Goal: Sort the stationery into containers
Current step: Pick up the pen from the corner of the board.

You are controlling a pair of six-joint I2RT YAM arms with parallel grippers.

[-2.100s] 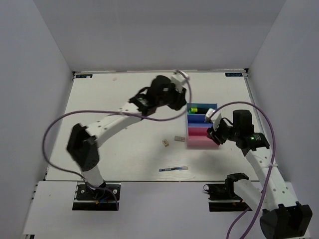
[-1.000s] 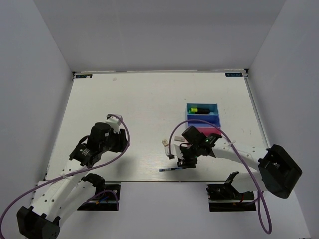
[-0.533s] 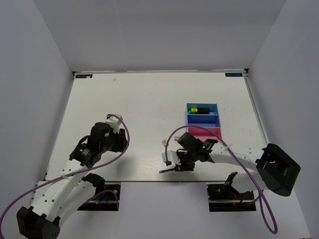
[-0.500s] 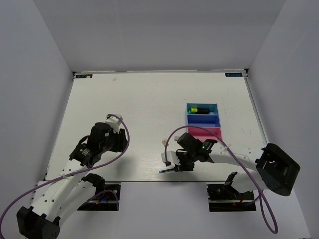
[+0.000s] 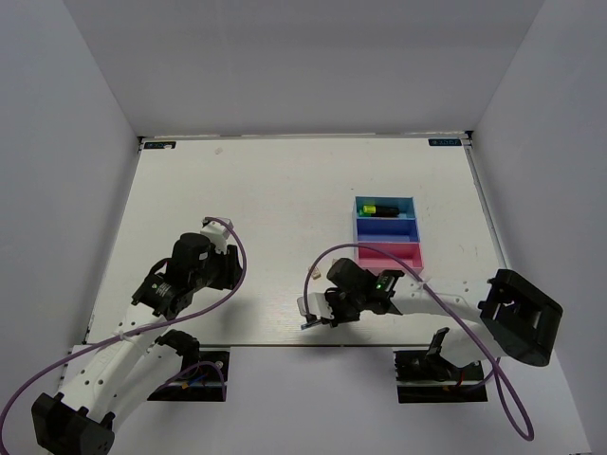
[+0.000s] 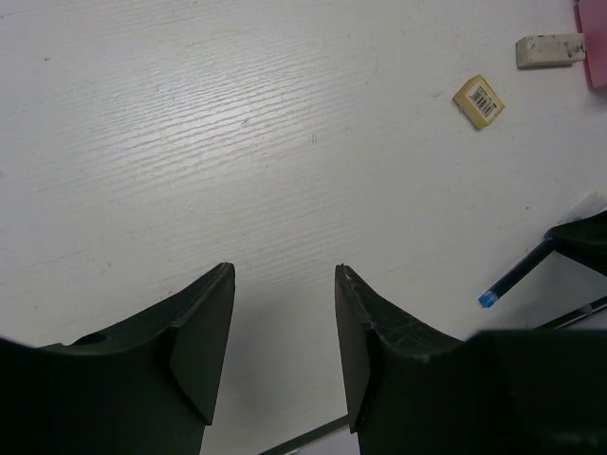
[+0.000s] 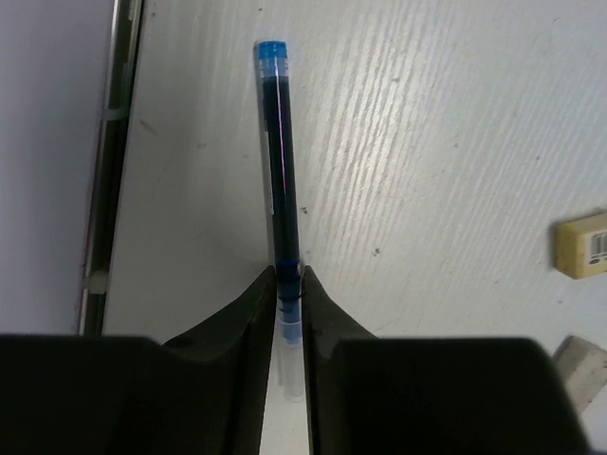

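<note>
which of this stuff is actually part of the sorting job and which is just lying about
Job: blue pen, yellow eraser, white eraser, highlighter in the light blue bin, organiser.
Just there: purple cable, table.

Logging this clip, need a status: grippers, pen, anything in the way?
Right gripper shut on blue pen. Left gripper open, empty. Tan eraser and white eraser lie clear of the pen.

Left arm (image 5: 123, 343) and right arm (image 5: 438, 296) — white links, black joints, looping purple cables (image 5: 243, 263), black fingers (image 6: 199, 341).
</note>
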